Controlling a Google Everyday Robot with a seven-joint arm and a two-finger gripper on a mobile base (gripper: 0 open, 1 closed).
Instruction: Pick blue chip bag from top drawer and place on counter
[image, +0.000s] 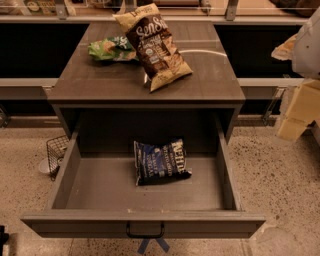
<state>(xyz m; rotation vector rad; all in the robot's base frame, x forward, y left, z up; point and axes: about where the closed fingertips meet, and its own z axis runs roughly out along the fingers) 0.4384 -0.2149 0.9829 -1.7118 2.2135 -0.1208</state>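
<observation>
The blue chip bag (160, 161) lies flat on the bottom of the open top drawer (75, 187), near its back middle, with white "Kettle" lettering facing up. The drawer is pulled fully out, with its black handle (145, 232) on the front panel. The counter (210, 80) is the dark wood-grain cabinet top above it, with a faint white curved mark. My gripper (297, 112) is at the right edge of the view, beside and to the right of the cabinet, well apart from the bag and holding nothing that I can see.
A brown-and-tan chip bag (155, 45) lies on the counter's middle and a green bag (111, 49) at its back left. A small wire basket (55, 150) stands on the speckled floor left of the drawer. Blue tape (152, 245) marks the floor below the handle.
</observation>
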